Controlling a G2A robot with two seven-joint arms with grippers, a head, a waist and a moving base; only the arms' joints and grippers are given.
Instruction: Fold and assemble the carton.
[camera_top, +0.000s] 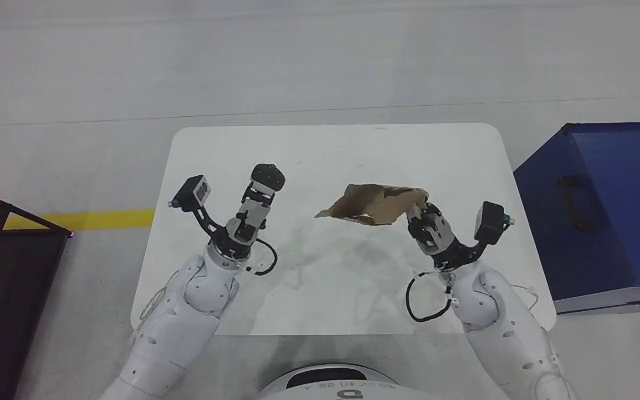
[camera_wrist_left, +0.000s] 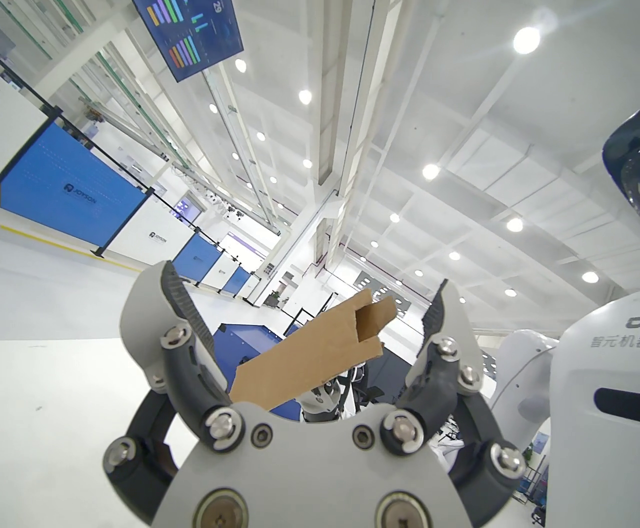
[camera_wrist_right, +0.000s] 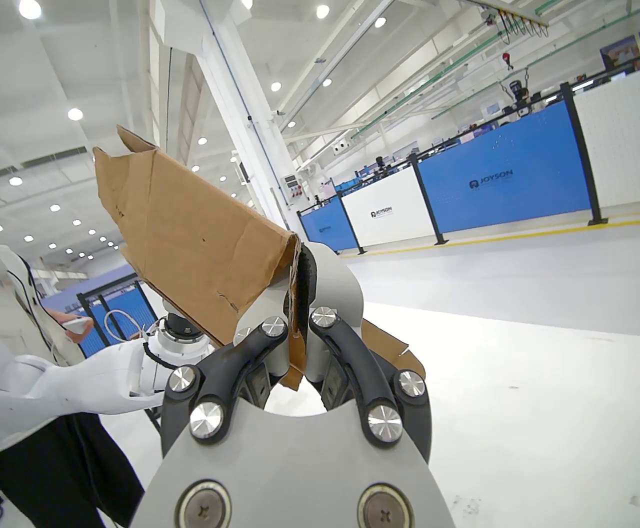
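Fingers of right gripper (camera_wrist_right: 298, 280): pinched tight on one edge of the brown, flattened corrugated-cardboard carton (camera_wrist_right: 190, 240).
Fingers of left gripper (camera_wrist_left: 305, 282): spread wide with nothing between them, raised over the left half of the white, round-cornered table (camera_top: 300, 150).
Carton position: lifted off the table, above its right-centre. It juts from my right gripper towards the table's middle, well apart from the left gripper.
Handling, my read: light and thin. The panels look stiff, but it should be floppy at the creases, and the edges are dented and worn. I expect sag, maybe slip, from this one-edge pinch.
Where I'd grab: the free edge nearest the table's middle, on a flat panel beside a crease and away from the loose end flaps.
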